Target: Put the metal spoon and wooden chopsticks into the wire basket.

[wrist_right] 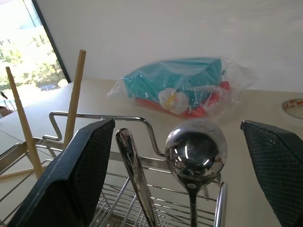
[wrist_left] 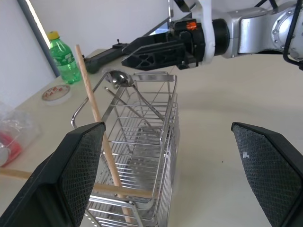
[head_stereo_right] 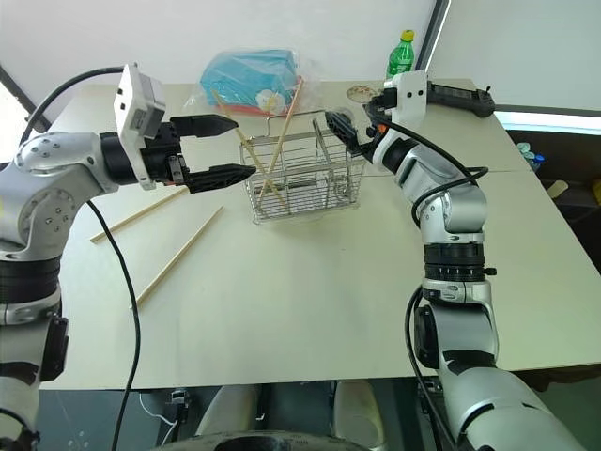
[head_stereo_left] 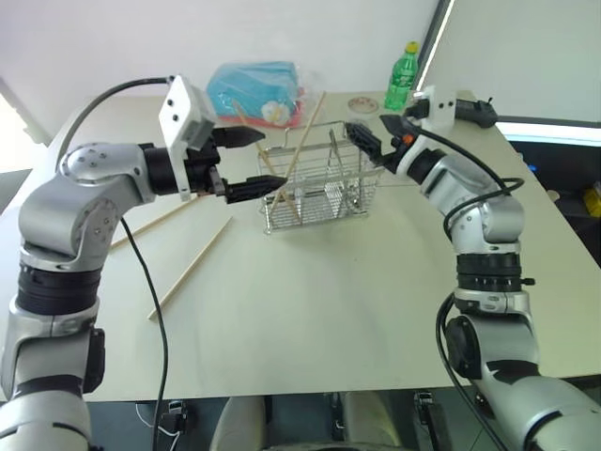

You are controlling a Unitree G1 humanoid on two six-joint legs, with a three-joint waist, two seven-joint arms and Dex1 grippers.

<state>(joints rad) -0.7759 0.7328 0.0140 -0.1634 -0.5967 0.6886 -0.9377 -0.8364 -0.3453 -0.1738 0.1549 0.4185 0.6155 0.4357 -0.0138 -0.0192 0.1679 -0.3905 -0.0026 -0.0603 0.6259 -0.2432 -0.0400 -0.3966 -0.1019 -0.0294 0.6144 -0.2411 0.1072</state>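
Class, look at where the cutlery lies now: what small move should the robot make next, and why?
Probably draw the open right gripper back from the wire basket. The metal spoon already stands inside, while two wooden chopsticks lie on the table.

A shiny silver metal spoon [wrist_right: 195, 153] stands between the right gripper's [wrist_right: 177, 184] black, cross-hatched fingers [wrist_right: 75, 179], inside the silver wire basket [head_stereo_left: 319, 183]; beyond them pale tan wooden chopsticks [wrist_right: 73, 97], a turquoise-and-red plastic-wrapped package [wrist_right: 182, 85], a green bottle [head_stereo_left: 402, 77].
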